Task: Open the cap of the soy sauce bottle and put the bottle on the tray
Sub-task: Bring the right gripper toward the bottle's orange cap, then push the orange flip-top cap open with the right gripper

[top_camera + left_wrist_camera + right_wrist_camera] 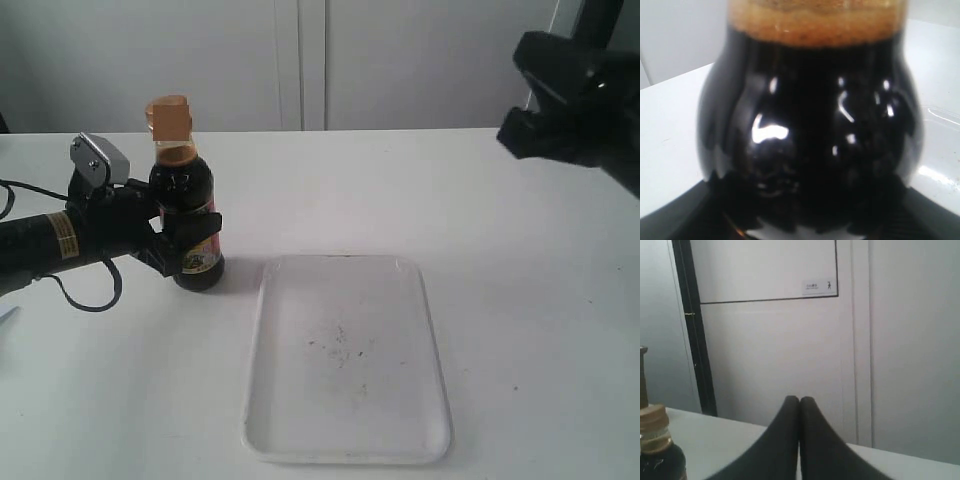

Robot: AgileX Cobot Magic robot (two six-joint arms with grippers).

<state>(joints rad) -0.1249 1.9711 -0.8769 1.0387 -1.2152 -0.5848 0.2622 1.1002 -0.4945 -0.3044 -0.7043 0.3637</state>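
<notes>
Gripping soy sauce bottle (182, 188) around lower body — left gripper (192, 242), jaws set wide, pressed on label from both sides, left-centre of exterior frame. Bottle upright on white table (530, 260), just left of tray (400, 420), apart from its rim. Cap (170, 118) orange atop neck; flipped up or shut — cannot tell. Right gripper (800, 400) raised at upper right of exterior frame, fingers pressed together, holding nothing.

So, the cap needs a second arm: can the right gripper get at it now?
Probably yes. The right gripper hangs shut above the table with nothing between it and the cap; the left gripper holds the bottle low on its body, leaving the top clear.
</notes>
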